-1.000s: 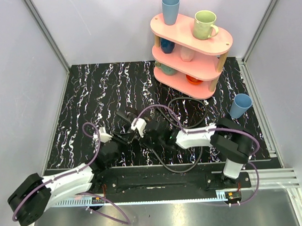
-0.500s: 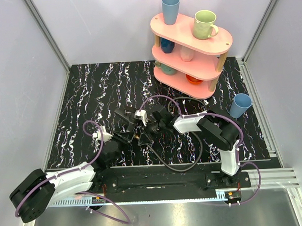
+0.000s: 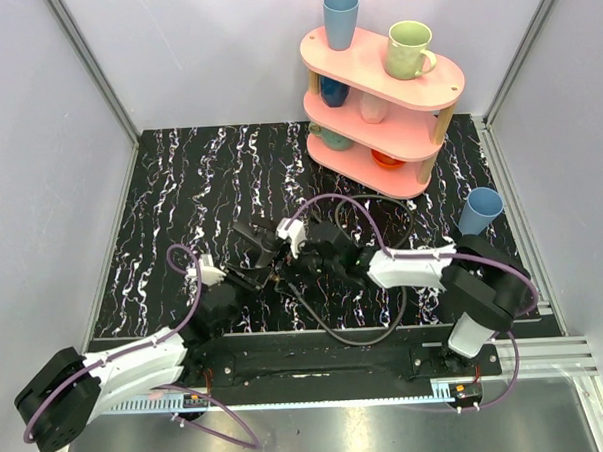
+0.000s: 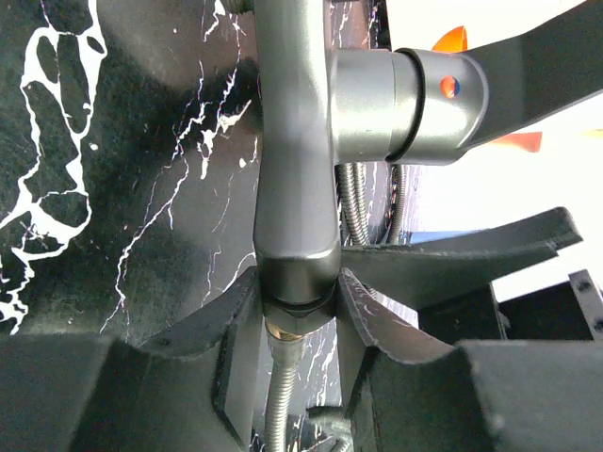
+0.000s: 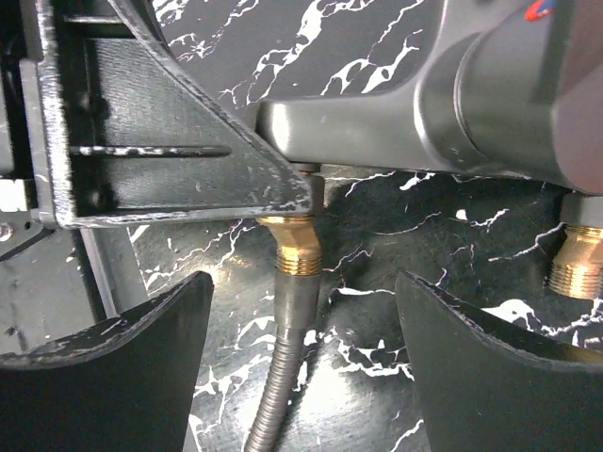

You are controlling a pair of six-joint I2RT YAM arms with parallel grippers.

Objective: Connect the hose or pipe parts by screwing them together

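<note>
Pinches stiff grey metal pipe body (image 4: pixel 297 141) in left hand (image 4: pixel 297 282).
Right hand (image 5: pixel 301 282) spread; better grip on hard brass threaded fitting (image 5: pixel 290 247) (floppy ribbed hose (image 5: pixel 281 372) below).

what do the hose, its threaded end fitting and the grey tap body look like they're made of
The threaded fitting looks like brass: shiny golden colour. The hose seems flexible metal, dull grey with fine ribs. The tap body is probably metal with a smooth matte gunmetal finish, though coated plastic can't be excluded.
</note>
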